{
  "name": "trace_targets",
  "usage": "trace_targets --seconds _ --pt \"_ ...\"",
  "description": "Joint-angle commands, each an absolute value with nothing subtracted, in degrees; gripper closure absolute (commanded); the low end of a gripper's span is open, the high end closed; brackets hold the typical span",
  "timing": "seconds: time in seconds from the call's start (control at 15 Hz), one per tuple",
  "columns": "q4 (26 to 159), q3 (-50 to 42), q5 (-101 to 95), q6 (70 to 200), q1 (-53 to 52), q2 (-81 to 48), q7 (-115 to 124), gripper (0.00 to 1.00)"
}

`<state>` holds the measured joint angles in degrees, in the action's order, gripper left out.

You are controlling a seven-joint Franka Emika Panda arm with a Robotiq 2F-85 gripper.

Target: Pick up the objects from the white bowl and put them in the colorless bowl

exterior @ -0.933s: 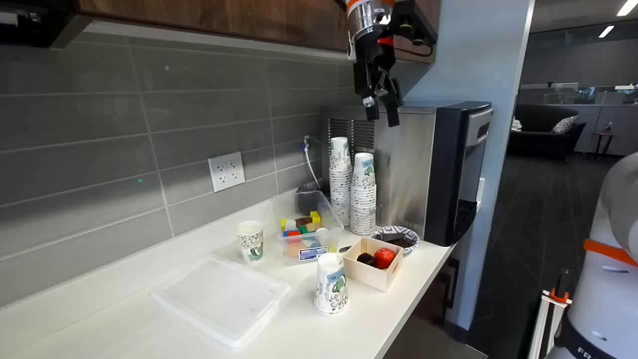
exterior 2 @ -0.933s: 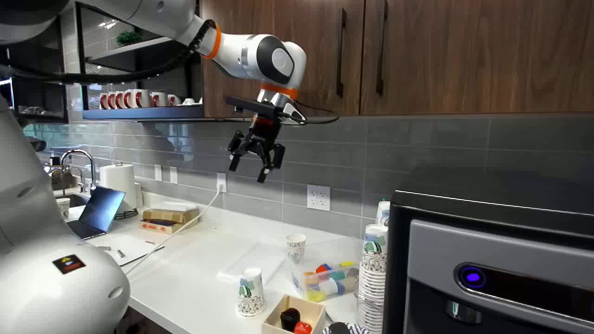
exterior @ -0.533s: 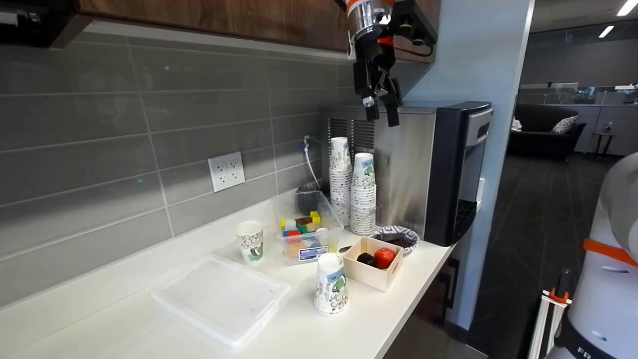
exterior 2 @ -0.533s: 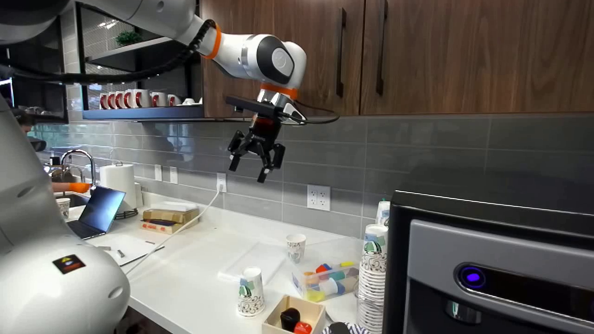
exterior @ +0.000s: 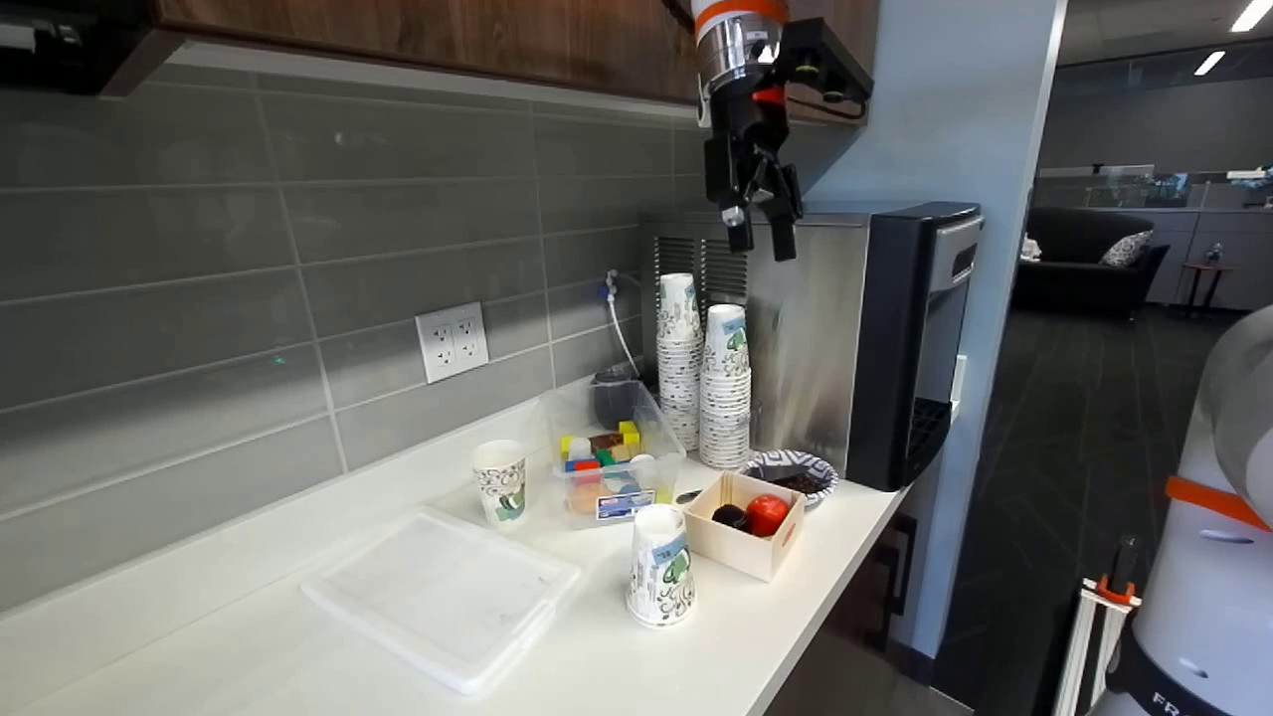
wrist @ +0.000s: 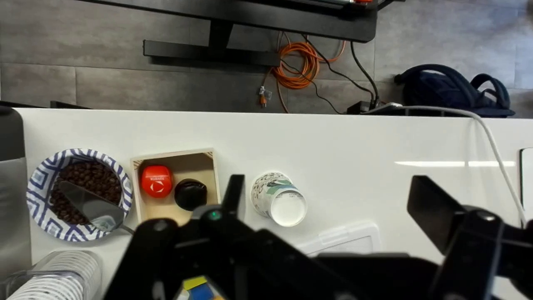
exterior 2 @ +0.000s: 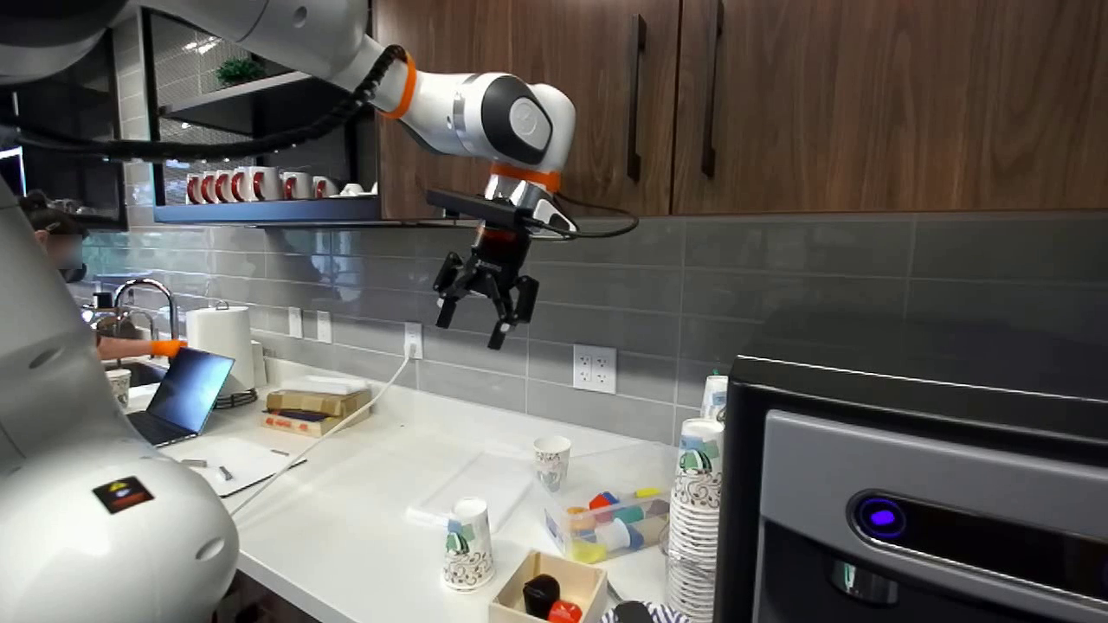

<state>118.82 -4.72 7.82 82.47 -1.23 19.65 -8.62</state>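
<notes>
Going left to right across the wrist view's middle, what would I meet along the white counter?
Steel-sided machine, patterned dish of coffee beans, wooden box holding red piece then black piece, upside-down paper cup, white cable.

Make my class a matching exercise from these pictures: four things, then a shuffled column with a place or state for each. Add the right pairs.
1. red object
2. coffee beans
3. end effector
4. coloured pieces

A. open, in mid-air
B. in the wooden box
C. in the clear tub
D. in the patterned dish

Pairs: 1-B; 2-D; 3-A; 4-C
</notes>
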Motion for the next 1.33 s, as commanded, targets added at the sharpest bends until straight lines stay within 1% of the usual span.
trace_targets --seconds 0.0,0.4,0.6,0.93,1.27 --pt "125.6 -4.2 6.3 91.0 1.1 22.0 -6.1 0.00" --pt "136.8 -4.6 4.4 109.9 3.9 21.4 -3.6 0.00" --pt "141.2 -5.1 3.7 116.9 5.0 19.1 -2.8 0.00" --pt "146.4 -6.6 4.4 129.8 5.8 13.2 -4.8 0.00" --pt "147.9 -6.9 4.3 138.5 5.6 5.1 -6.1 0.00"
